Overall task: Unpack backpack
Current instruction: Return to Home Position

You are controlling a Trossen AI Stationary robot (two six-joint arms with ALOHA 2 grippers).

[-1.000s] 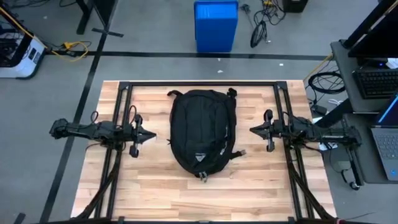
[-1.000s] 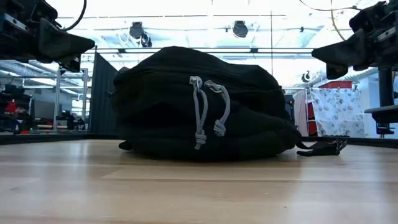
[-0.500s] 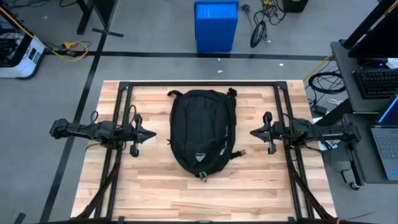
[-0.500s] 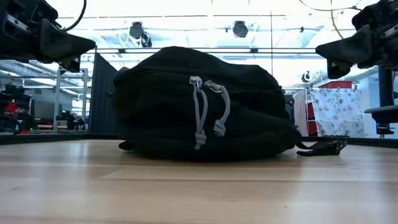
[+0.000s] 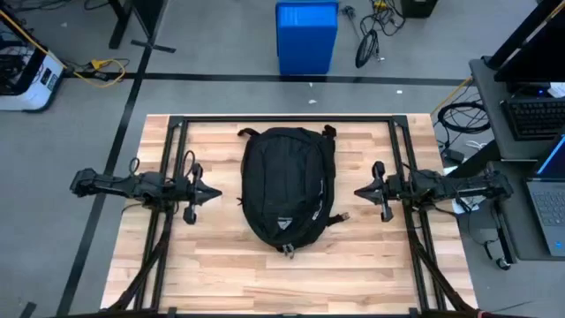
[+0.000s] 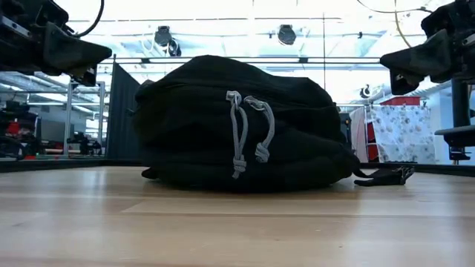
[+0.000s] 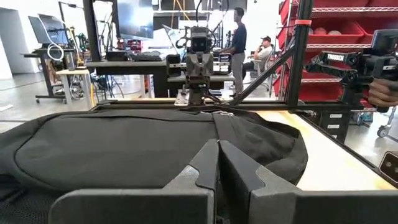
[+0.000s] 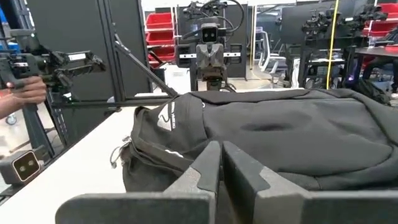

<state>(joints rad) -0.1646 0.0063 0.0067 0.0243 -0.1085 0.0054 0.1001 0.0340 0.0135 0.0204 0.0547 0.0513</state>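
Black backpack [image 5: 287, 187] lying flat at table [image 5: 221, 265] ctr, bulging, long axis 12–6 in high view, grab-handle end toward 12, small logo patch near the 6 end. Zips look closed as far as visible: two grey cord zip pulls [image 6: 248, 133] hanging side by side on the face toward the low cam, no gap in the shell seen from any view. Loose strap w/ buckle [image 6: 382, 175] trailing off the pack's 4 o'clock corner onto the wood. No contents seen anywhere on the tabletop. So pack sits closed w/ nothing laid out beside it; fits either pre-unpack or a pack emptied, cleared and re-zipped, though the full, rounded shape leans toward stuff inside – judgement only, interior hidden. Left gripper [image 5: 212, 192] at 9 o'clock of the pack, raised off the table, well apart from the fabric, tip aimed at the pack; fingers [image 7: 200, 171] pressed together, nothing between. Right gripper [image 5: 360, 191] at 3 o'clock, mirror pose, also raised and clear of the pack; fingers [image 8: 202, 168] together too, holding nothing. Neither arm touching pack, zip pulls or strap. Blue bin [image 5: 306, 35] on floor past the table's 12 edge, well apart. People in the room bkgd in wrist views, not near the table. Left to do if not yet unpacked: zip open, contents out.
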